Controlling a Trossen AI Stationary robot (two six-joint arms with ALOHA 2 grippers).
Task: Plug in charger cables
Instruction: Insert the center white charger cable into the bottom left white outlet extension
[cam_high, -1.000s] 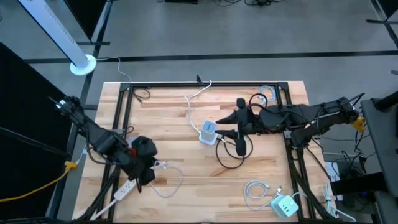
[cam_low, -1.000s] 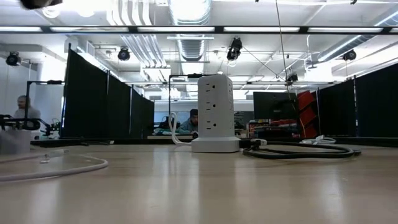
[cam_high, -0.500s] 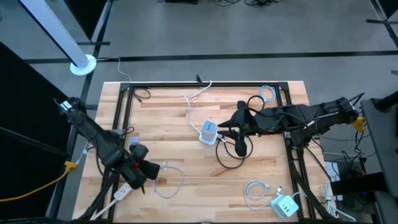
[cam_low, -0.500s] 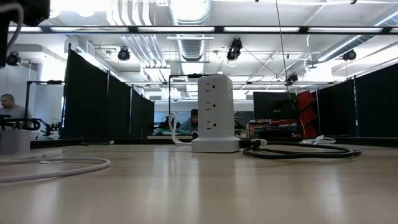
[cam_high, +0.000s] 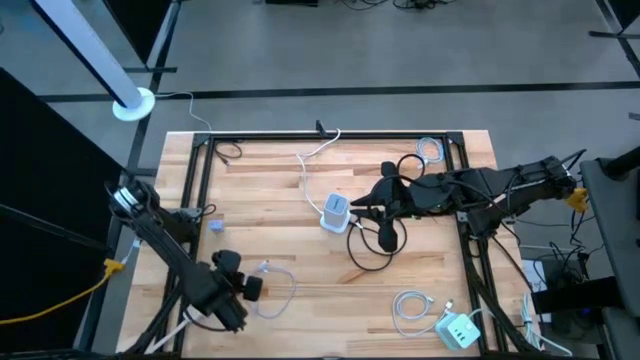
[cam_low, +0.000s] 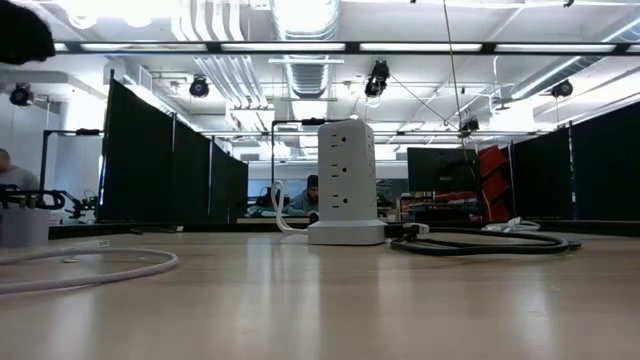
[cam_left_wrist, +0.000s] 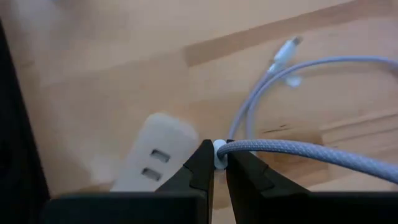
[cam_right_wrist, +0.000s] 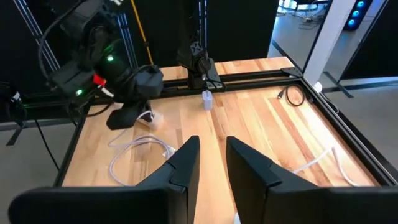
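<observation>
- White braided cable (cam_left_wrist: 298, 151) is pinched at its end collar between the left gripper (cam_left_wrist: 216, 163) fingers; we read that as closed on the cable, at the table's near-left corner in the high view (cam_high: 250, 288).
- From the grip, the held cable bends sharply and runs off sideways from the fingers, then curves back in a loose loop (cam_high: 280, 290) lying flat on the wood; its free plug (cam_left_wrist: 286, 48) points away from the gripper, tip tilted off the loop.
- We see the white power strip (cam_left_wrist: 155, 155) just beside the left fingertips, two small ports facing up; in the high view it sits at the table edge (cam_high: 200, 304), long axis diagonal.
- Near-right corner: a second white cable coil (cam_high: 410, 308) next to a small white charger block (cam_high: 458, 328).
- Mid-table: white tower socket (cam_high: 335, 212) stands upright; in the low view (cam_low: 345, 180) its outlets face us.
- Right gripper (cam_high: 372, 208) hovers just beside the tower, fingers parted with a clear gap (cam_right_wrist: 186, 163), holding nothing.
- Black cable (cam_high: 372, 245) loops on the table under and near the right gripper, one end reaching toward the tower.
- Far side: another white cable (cam_high: 312, 160) runs from the tower toward the far frame rail; a small coil (cam_high: 430, 150) lies at the far-right corner.
- Wooden table (cam_high: 300, 250) carries all of it.
</observation>
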